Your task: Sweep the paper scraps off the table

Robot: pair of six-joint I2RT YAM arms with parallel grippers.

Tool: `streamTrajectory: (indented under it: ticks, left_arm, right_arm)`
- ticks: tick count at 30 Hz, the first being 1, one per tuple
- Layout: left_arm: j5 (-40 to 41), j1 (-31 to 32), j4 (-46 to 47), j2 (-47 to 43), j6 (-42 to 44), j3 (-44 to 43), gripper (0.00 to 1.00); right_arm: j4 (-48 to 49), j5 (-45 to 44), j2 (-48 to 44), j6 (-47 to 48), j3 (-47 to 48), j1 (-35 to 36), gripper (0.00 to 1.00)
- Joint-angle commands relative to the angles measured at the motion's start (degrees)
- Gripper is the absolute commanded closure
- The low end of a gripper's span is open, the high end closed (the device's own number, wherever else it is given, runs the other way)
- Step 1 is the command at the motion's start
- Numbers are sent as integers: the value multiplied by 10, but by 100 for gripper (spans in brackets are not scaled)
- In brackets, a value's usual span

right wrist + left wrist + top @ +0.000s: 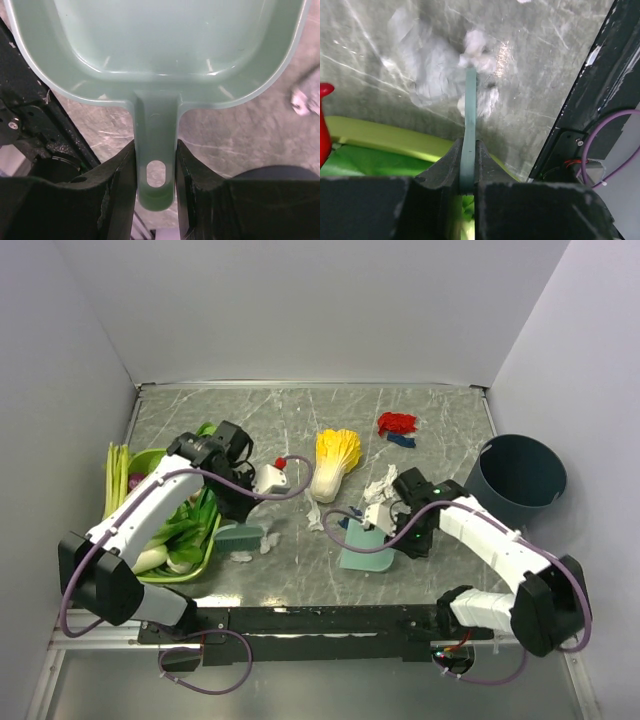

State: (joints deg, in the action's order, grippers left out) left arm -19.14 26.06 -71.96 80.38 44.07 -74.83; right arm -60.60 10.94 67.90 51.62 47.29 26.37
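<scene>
On the marbled tabletop point(440, 405), the sweep looks barely begun, and the pan seen from the right wrist holds nothing. At far left, just beside the green tray point(135, 465), the left fingers point(445, 167) are clamped shut on a slim teal brush point(469, 110). Its far end hovers above white scraps point(477, 47) lying loose near the front edge. Toward the middle, more white wads are scattered below and to the right of the cabbage point(335, 462). Right of centre, the right fingers point(117, 175) grip the handle of a pale green dustpan point(365, 548). It is held just above the surface with its mouth facing the brush. Red and blue wads lie close together at the far side, short of the dark bin point(520, 480). The next move likely calls for drawing the brush rightward, pushing the near wads into the pan. The pan's lip should go flat down, since light paper may slip under it or scatter.
</scene>
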Motion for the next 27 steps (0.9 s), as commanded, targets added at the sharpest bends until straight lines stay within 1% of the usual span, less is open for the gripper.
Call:
streamTrajectory:
  ticks: [1,5,6,9,10,13,15,18,19,21,22,23,25,26,27]
  left_arm:
    - [38,8,36,-25,-7,32,99]
    - [11,37,88,-22,-35,33,99]
    - [4,43,114,-22,-38,30,99]
    - [-28,65,160,-18,-60,22,99]
    - [-50,68,188,-13,-75,20,99]
    - [-94,70,205,5,-93,-4,99]
    - [-97,69,197,9,-89,-22,99]
    - [-95,63,165,-7,-45,-37,99]
    - [-96,58,162,-30,-23,-37,99]
    - [-94,44,181,-65,-20,-27,99]
    - [-89,37,193,-76,-34,-23,99]
    - [-67,36,223,-84,-48,-17,99]
    - [-37,36,248,-95,-89,-15,99]
    - [-1,36,274,-95,-106,-14,99]
    - [19,36,284,-88,-125,-14,99]
  right_arm:
    - [7,-43,62,-53,47,46,100]
    - [0,-58,116,-84,78,82,100]
    - [0,-60,124,-88,81,89,100]
    - [-5,-79,160,-107,90,95,100]
    - [-8,-83,166,-113,93,95,100]
    - [-15,-108,167,-114,84,92,100]
    - [-15,-130,141,-102,73,87,100]
    - [-36,-124,107,-93,76,83,100]
    - [-49,-118,100,-91,79,84,100]
    - [-63,-96,90,-86,101,83,100]
    - [-68,-90,90,-85,110,84,100]
    - [-70,-87,94,-87,118,85,100]
    - [-73,-87,110,-91,139,91,100]
    - [-75,-87,118,-93,144,93,100]
    - [-77,-87,136,-103,154,97,100]
